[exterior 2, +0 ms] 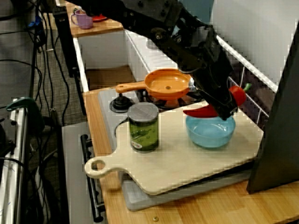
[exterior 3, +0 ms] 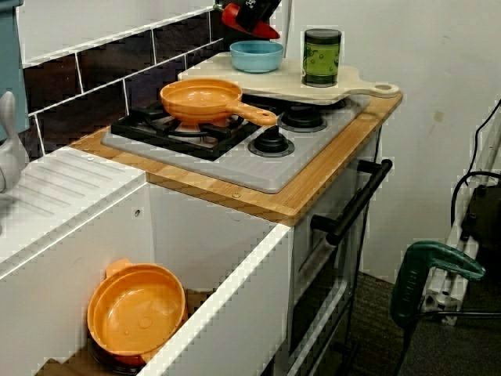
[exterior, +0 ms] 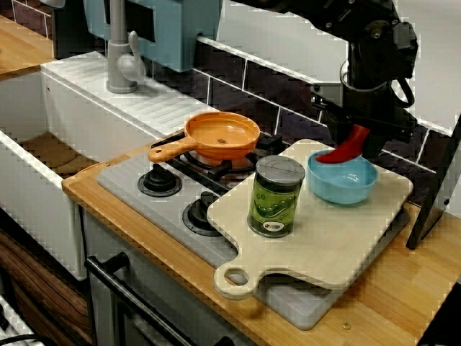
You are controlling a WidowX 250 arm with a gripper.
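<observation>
My black gripper (exterior: 351,138) is shut on a red pepper (exterior: 346,150) and holds it just over the far rim of a light blue bowl (exterior: 343,179). The bowl stands on a pale wooden cutting board (exterior: 324,241) laid across the right side of the hob. In the view from the right end, the gripper (exterior 2: 223,105) covers the pepper's middle; the pepper's (exterior 2: 202,111) tip points left above the bowl (exterior 2: 210,131). In the view from the sink side, gripper (exterior 3: 254,11), pepper (exterior 3: 249,23) and bowl (exterior 3: 256,56) sit at the counter's far end.
A green can (exterior: 276,196) stands on the board left of the bowl. An orange pan (exterior: 222,137) rests on the back burner. A dark stand (exterior: 432,194) leans at the right. The sink holds an orange bowl (exterior 3: 137,309); a grey tap (exterior: 122,58) rises behind it.
</observation>
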